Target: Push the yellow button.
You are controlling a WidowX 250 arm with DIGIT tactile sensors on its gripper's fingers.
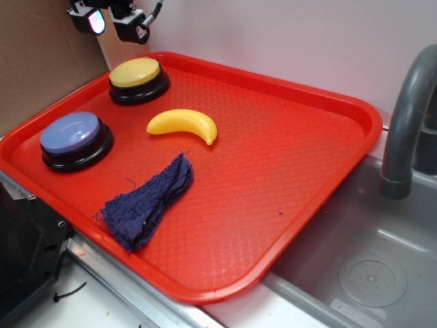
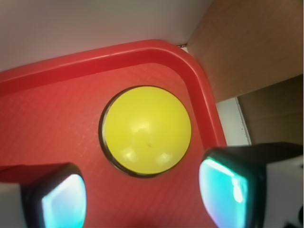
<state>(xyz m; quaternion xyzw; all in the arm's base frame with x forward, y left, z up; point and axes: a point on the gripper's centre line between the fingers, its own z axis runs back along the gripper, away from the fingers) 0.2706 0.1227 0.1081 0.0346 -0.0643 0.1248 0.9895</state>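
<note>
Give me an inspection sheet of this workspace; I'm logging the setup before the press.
Surface: red tray, beside a grey sink.
Job's things: yellow button in the tray's far corner, nothing touching it.
Clutter: blue-lavender button, toy banana, dark blue cloth, all on the tray.
Grippers: gripper above the yellow button, fingers apart, holding nothing.
Cables: black cable on the arm; a small cable tie on the counter.
Surroundings: grey faucet, white wall, cardboard panel.
</note>
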